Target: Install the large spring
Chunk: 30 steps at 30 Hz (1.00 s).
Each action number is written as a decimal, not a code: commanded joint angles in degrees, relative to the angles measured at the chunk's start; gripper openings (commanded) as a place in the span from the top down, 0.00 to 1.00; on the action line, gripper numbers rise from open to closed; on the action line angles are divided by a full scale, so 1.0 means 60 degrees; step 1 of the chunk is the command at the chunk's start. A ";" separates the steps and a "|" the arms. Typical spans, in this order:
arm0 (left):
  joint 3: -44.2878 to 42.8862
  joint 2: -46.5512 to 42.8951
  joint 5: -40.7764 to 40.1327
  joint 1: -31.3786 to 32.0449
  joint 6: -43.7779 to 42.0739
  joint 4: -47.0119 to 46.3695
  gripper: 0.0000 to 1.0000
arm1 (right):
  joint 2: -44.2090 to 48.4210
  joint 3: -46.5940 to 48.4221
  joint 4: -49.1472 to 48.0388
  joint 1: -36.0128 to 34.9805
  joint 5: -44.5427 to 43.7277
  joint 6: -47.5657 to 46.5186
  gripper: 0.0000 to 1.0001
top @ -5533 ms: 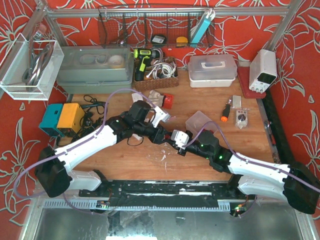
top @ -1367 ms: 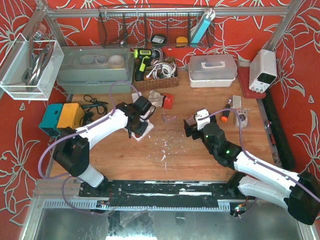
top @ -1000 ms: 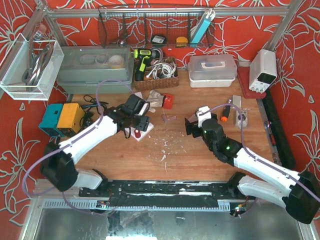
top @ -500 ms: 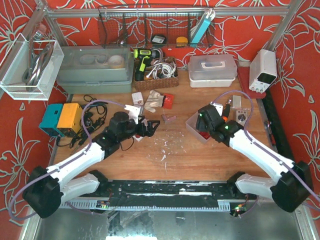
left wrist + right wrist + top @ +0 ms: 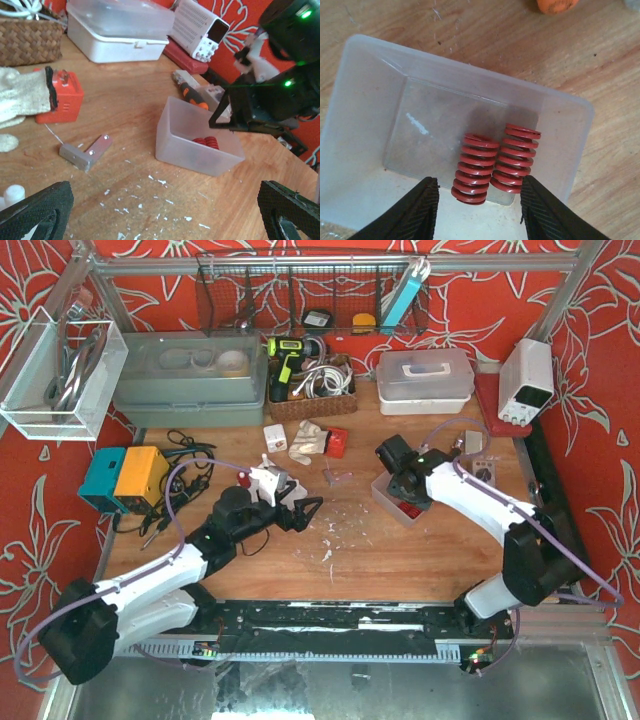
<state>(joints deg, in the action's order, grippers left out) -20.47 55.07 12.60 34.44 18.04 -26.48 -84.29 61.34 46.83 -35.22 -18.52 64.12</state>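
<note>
Two red springs (image 5: 474, 167) lie side by side at the lower right of a translucent bin (image 5: 365, 105). The bin sits on the desk (image 5: 470, 30), right of centre in the top view. The right gripper (image 5: 480, 202) hangs over the bin with its jaws apart, one black finger on each side of the pair, and the left finger stands clear of the coils. The left gripper (image 5: 165, 215) is left of centre in the top view, well above the desk, jaws spread wide and facing the bin. A small metal bracket (image 5: 86, 152) lies on the desk to the left of the bin in the left wrist view.
</note>
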 commanded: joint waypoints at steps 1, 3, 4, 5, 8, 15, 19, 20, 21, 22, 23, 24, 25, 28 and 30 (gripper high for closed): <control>0.0057 -0.0321 -0.0451 0.0076 -0.0278 -0.0494 0.00 | -0.0662 0.0339 0.0244 0.0242 0.0204 0.0965 0.53; 0.0092 -0.0491 -0.0584 0.0090 -0.0290 -0.0381 0.00 | -0.0909 0.0354 0.0013 0.0380 0.0282 0.1067 0.55; 0.0120 -0.0592 -0.0603 0.0111 -0.0287 -0.0408 0.00 | -0.1027 0.0333 -0.0144 0.0438 0.0331 0.1077 0.55; 0.0184 -0.0651 -0.0611 0.0127 -0.0276 -0.0454 0.00 | -0.1164 0.0335 -0.0318 0.0475 0.0480 0.1095 0.56; 0.0195 -0.0733 -0.0631 0.0148 -0.0326 -0.0411 0.00 | -0.1585 0.0480 -0.0440 0.0556 0.1087 0.1151 0.56; 0.0040 -0.0621 -0.0624 0.0187 -0.0425 -0.0198 0.00 | -0.2080 0.0409 -0.0656 0.0596 0.1291 0.1589 0.56; -0.0026 -0.0620 -0.0684 0.0235 -0.0495 -0.0069 0.00 | -0.2437 0.0386 -0.0746 0.0627 0.1542 0.1795 0.56; -0.0014 -0.0634 -0.0755 0.0246 -0.0503 -0.0069 0.00 | -0.2507 0.0375 -0.0770 0.0641 0.1612 0.1858 0.56; -0.0021 -0.0638 -0.0784 0.0251 -0.0510 -0.0062 0.00 | -0.2567 0.0368 -0.0797 0.0643 0.1658 0.1930 0.56; -0.0032 -0.0638 -0.0795 0.0252 -0.0523 -0.0044 0.00 | -0.2624 0.0367 -0.0797 0.0643 0.1673 0.2016 0.55; -0.0042 -0.0649 -0.0809 0.0252 -0.0542 -0.0013 0.00 | -0.2686 0.0367 -0.0835 0.0648 0.1698 0.2051 0.55; -0.0058 -0.0672 -0.0813 0.0265 -0.0547 0.0013 0.00 | -0.2776 0.0378 -0.0902 0.0646 0.1747 0.2072 0.55; -0.0065 -0.0699 -0.0822 0.0274 -0.0557 0.0038 0.00 | -0.2857 0.0413 -0.0920 0.0641 0.1785 0.2096 0.55; -0.0061 -0.0807 -0.0920 0.0296 -0.0588 0.0088 0.00 | -0.3032 0.0518 -0.0919 0.0648 0.1809 0.2074 0.55; -0.0049 -0.0862 -0.1002 0.0324 -0.0604 0.0105 0.00 | -0.3042 0.0492 -0.0972 0.0645 0.1731 0.2066 0.56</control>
<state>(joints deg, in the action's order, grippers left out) -19.70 51.27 8.34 35.79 15.59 -25.67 -101.51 63.16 40.60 -31.51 -8.32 74.87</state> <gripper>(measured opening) 0.998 0.450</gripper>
